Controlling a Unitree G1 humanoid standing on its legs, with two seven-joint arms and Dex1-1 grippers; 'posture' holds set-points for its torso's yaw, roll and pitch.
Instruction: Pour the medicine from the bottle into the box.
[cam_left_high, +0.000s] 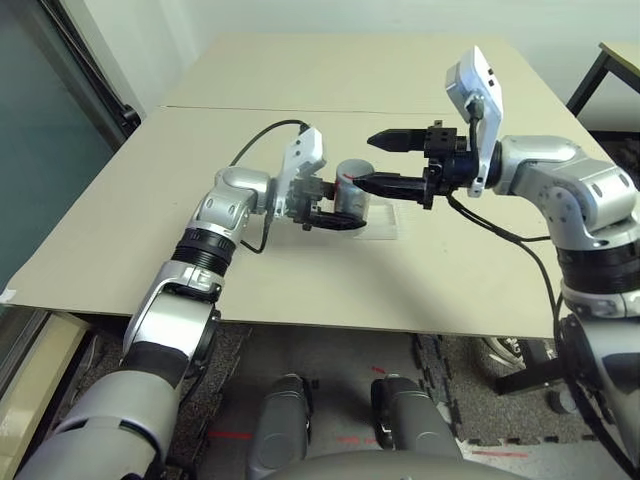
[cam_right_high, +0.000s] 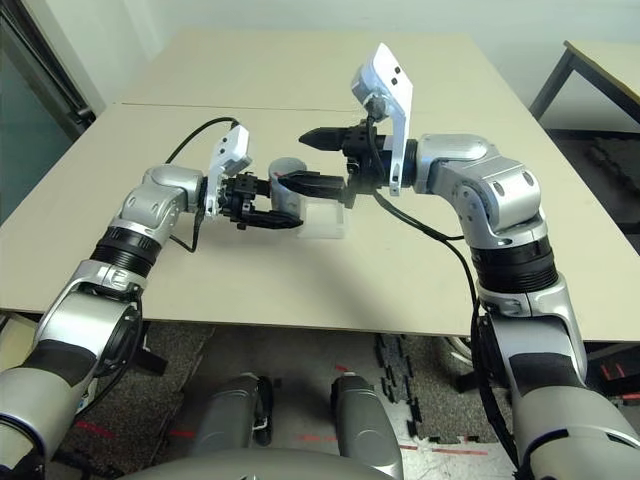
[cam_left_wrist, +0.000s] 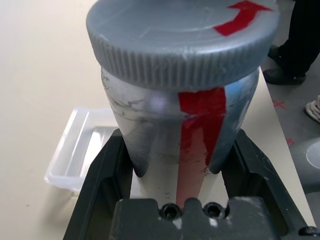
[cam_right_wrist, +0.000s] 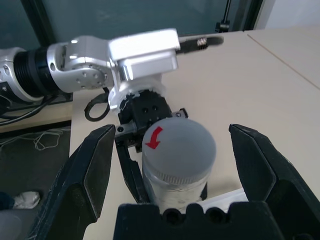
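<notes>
- Small silver-grey cylindrical bottle (cam_left_wrist: 180, 130) with red vertical stripe on label: upright, clamped at the body by the left claw (cam_left_high: 330, 210), black fingers (cam_left_wrist: 102, 175) pressed on both sides.
- Round grey ribbed cap (cam_right_wrist: 179, 145): seated on the bottle top; red arrow mark on its face; no readable lettering.
- Right claw (cam_left_high: 385, 163): spread wide, fingers (cam_right_wrist: 90, 175) apart on either side of the cap, not touching it; pointed toward the left arm, level with the cap.
- Shallow square box of clear plastic (cam_left_wrist: 82, 152): flat on the beige bench (cam_left_high: 420, 80), directly beneath and just behind the held bottle; contents not discernible.
- Black cable (cam_left_high: 262, 133): looped from left wrist housing over the bench.
- Dark shoe (cam_left_wrist: 280, 75) and trouser leg of a person: on the floor beyond the bench edge.
</notes>
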